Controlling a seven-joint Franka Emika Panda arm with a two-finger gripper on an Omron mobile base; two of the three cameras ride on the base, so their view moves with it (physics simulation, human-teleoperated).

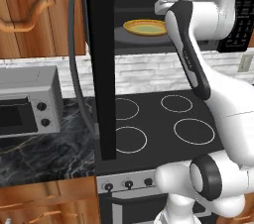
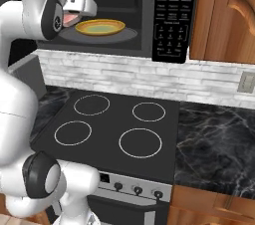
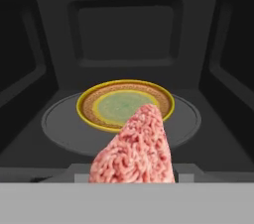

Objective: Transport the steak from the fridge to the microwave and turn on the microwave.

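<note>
We have the steak [image 3: 135, 151] in the gripper [image 2: 69, 18] at the mouth of the microwave [image 2: 172, 15]. Fingertips themselves just show as light grey patches on either side of the meat in the hand view, so we read the grip from the slab: it sticks out from the hand, jaws partly apart and clamped on it. In the right base view a bit of pink shows under the white hand.

Steak: pinkish-red, bumpy, ground-looking texture, tapered wedge shape, tip reaching over the near rim of the plate [image 3: 89, 106]. We can't tell whether the tip touches the plate.

Plate: round, yellow rim, brown band, pale green centre; sits on the round grey turntable [image 3: 59, 126], roughly centred. Cavity walls flat dark grey, matte, recessed panel at the back.

Microwave door [image 1: 101, 69] swung open, black, edge-on in the left base view. Keypad [image 2: 172, 15] black, glossy, on the right side.

Below: black cooktop [image 2: 114, 119] with four white ring burners, dark marble counter [image 2: 214, 144], white brick backsplash.
</note>
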